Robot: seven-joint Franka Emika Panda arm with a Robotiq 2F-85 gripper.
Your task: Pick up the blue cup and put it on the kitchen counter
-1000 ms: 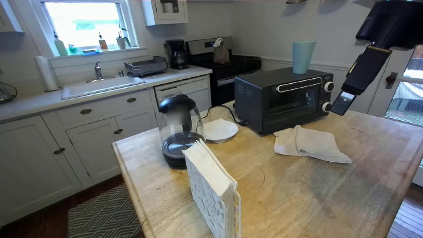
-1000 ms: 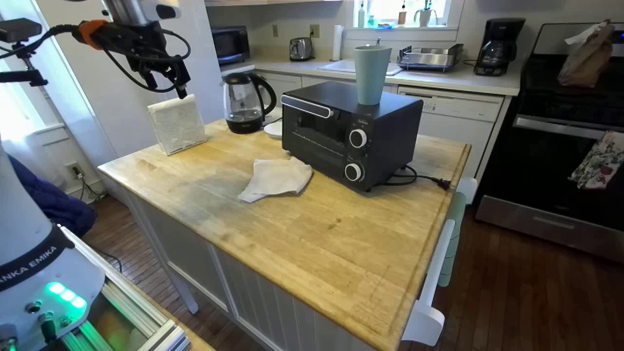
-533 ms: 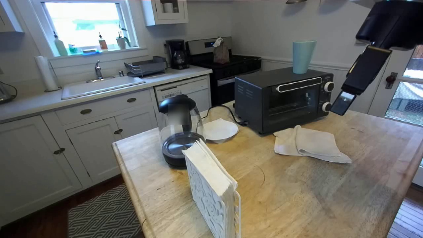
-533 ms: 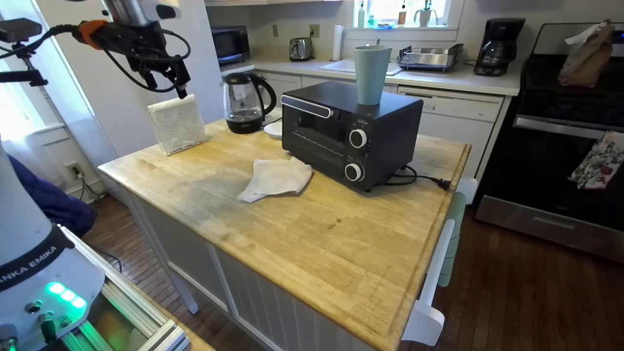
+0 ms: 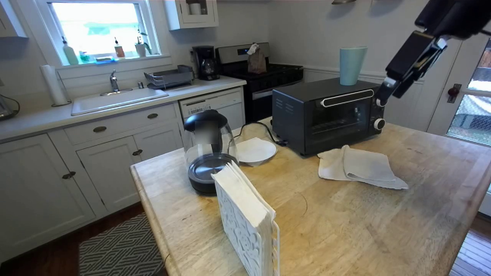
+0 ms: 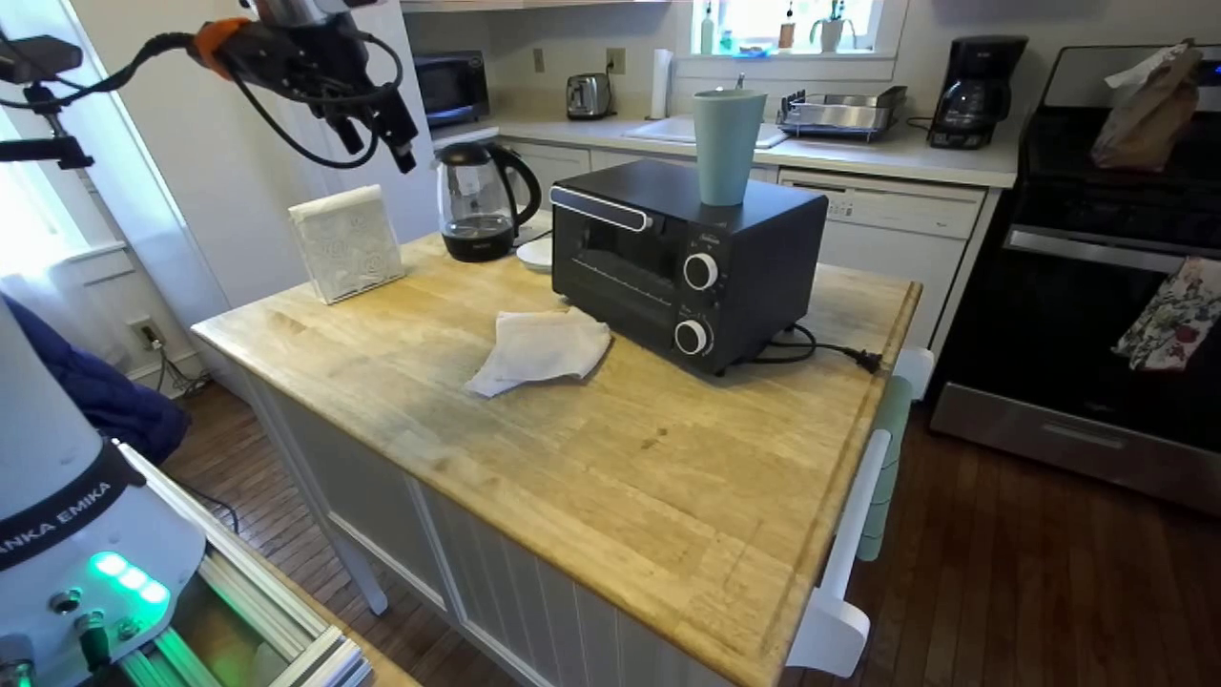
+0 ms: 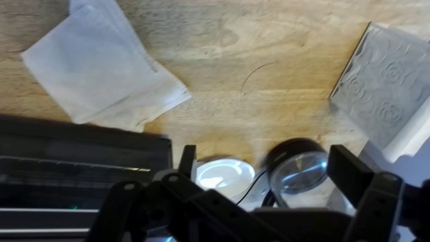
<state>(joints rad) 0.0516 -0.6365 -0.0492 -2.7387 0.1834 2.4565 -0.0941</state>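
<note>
While the gripper (image 7: 262,155) hangs, jaws wide apart and holding nothing, I see the blue cup (image 6: 729,149), pale, plain, tall, flaring toward its rim, upright atop the black toaster oven (image 6: 625,262).

Kitchen counter (image 6: 610,468) in all 3 views, wrist view downward

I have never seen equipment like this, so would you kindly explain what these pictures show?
This is a single robot arm whose two-fingered pincer is open and holds nothing. The exterior views are taken from two places outside the robot; the wrist view looks down past the pincer. On the wooden kitchen counter are a toaster oven, a folded white napkin, a glass kettle, a white dish and a napkin holder. The blue cup stands upright on the toaster oven.
</note>
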